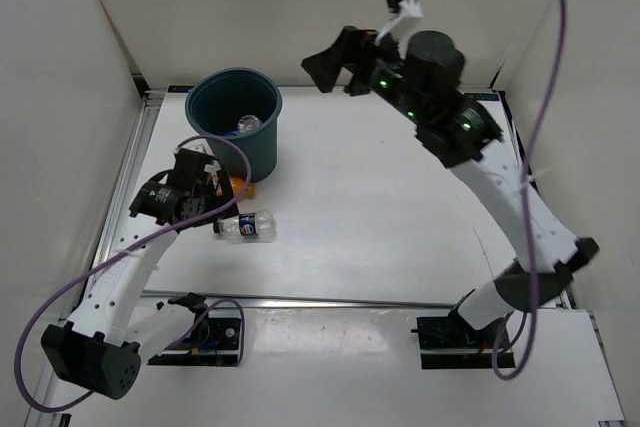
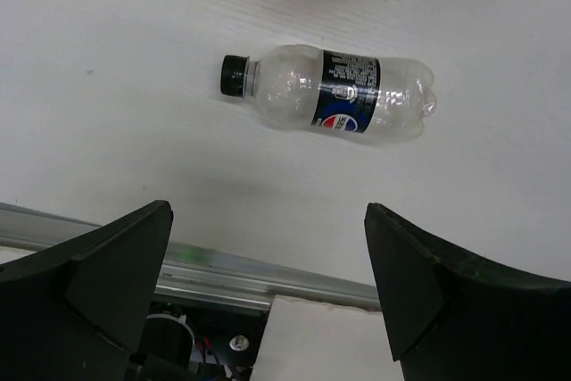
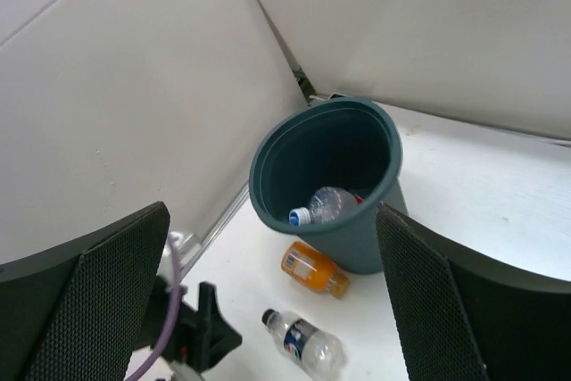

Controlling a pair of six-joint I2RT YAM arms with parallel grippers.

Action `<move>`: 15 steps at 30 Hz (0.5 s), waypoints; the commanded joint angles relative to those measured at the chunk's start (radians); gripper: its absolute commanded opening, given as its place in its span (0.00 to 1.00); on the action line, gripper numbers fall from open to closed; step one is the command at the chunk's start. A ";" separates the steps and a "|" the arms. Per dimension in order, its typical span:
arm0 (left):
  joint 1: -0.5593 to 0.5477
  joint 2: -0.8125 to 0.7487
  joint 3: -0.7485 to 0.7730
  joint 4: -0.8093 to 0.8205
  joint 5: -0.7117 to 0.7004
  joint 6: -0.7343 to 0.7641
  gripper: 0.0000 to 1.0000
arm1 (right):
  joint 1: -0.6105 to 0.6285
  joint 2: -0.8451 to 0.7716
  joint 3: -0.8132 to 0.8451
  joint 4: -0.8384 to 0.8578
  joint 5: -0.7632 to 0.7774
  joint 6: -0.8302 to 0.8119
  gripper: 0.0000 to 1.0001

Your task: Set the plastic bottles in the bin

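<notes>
The dark teal bin [image 1: 236, 127] stands at the back left, with a clear bottle [image 1: 248, 124] lying inside; it also shows in the right wrist view [image 3: 328, 205], white cap toward the rim. A clear bottle with dark label and black cap [image 1: 248, 227] lies on the table, also seen in the left wrist view [image 2: 332, 94] and right wrist view [image 3: 305, 342]. The short orange bottle [image 3: 312, 268] lies against the bin's base. My left gripper [image 1: 205, 205] is open and empty, just left of the dark-label bottle. My right gripper [image 1: 335, 65] is open and empty, raised right of the bin.
A metal rail [image 2: 205, 271] runs along the table's near edge. White walls [image 3: 134, 86] enclose the table at left and back. A purple cable [image 1: 545, 77] loops above the right arm.
</notes>
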 commanded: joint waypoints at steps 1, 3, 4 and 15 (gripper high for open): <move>-0.041 0.005 -0.018 0.107 -0.107 0.052 1.00 | -0.014 -0.080 -0.068 -0.130 0.066 -0.028 0.99; -0.013 0.027 -0.018 0.117 -0.081 -0.083 1.00 | -0.023 -0.109 -0.077 -0.158 0.076 -0.039 0.99; -0.003 0.027 -0.029 0.130 -0.069 -0.143 1.00 | -0.035 -0.110 -0.077 -0.167 0.077 -0.039 0.99; 0.031 -0.199 -0.507 0.298 0.067 -1.199 1.00 | -0.057 -0.198 -0.076 -0.273 0.107 -0.098 0.99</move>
